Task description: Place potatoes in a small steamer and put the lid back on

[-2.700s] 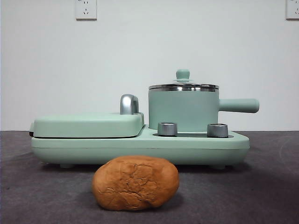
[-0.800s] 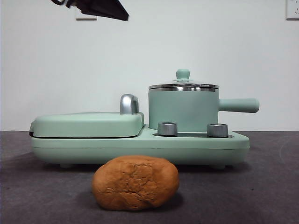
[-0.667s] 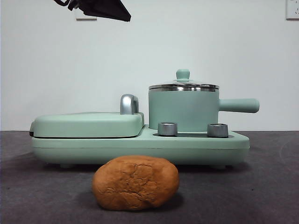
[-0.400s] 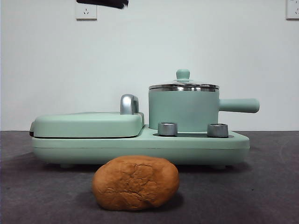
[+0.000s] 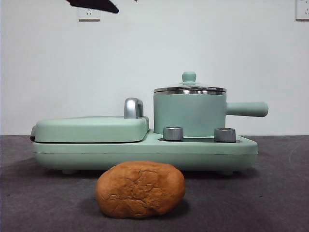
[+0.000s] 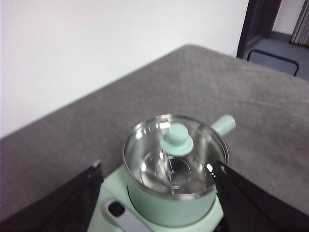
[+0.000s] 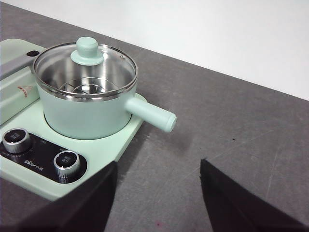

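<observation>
On dark grey table (image 5: 270, 193): potato (image 5: 140, 189); white wall (image 5: 193, 38) behind.

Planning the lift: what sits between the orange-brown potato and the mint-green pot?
In the front view, the cooker base's front edge with two steel knobs lies between potato and pot.

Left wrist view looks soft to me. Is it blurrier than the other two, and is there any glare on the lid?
Left wrist view: clearly blurred, the lid and small steamer smeared at their edges. Right wrist view: sharper, with bright reflections on the glass. Front view: crisp and evenly lit, the potato casting a soft shadow on the table.
</observation>
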You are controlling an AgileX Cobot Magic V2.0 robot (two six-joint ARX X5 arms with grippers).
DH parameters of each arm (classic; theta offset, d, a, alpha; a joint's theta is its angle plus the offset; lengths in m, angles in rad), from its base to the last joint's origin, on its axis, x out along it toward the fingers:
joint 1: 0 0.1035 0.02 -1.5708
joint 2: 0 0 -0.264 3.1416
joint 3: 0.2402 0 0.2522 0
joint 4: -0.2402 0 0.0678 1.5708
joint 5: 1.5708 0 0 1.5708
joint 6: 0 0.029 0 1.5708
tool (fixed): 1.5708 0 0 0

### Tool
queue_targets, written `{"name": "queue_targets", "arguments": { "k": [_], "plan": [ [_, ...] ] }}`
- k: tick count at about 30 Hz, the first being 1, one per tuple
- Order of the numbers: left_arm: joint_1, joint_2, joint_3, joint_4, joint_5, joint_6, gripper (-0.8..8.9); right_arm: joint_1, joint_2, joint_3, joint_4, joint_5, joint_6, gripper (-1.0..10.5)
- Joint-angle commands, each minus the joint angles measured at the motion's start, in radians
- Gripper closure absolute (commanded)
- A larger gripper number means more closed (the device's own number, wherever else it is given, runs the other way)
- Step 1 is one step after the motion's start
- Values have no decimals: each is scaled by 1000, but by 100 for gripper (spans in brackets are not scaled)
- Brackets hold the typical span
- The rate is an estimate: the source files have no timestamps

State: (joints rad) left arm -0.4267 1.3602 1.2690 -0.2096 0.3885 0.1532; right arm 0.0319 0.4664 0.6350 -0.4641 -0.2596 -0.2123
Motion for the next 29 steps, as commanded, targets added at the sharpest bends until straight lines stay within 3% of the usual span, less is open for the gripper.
{"name": "queue_targets", "arguments": {
  "k": [1, 5, 9, 18, 29],
  "plan": [
    [-9, 8, 23, -4, -3, -5, 441, 2, 2, 20, 7, -3, 14, 673],
    [-31, 14, 23, 8, -10, -4, 457, 2, 3, 20, 7, -3, 21, 673],
    [-74, 55, 23, 51, -29, 34, 537, 2, 3, 20, 8, -2, 21, 673],
    [-122, 210, 52, 200, -29, 43, 534, 2, 3, 20, 8, -3, 21, 673],
    [-146, 415, 178, 210, -29, 37, 532, 10, 3, 20, 7, -2, 21, 673]
  ]
}}
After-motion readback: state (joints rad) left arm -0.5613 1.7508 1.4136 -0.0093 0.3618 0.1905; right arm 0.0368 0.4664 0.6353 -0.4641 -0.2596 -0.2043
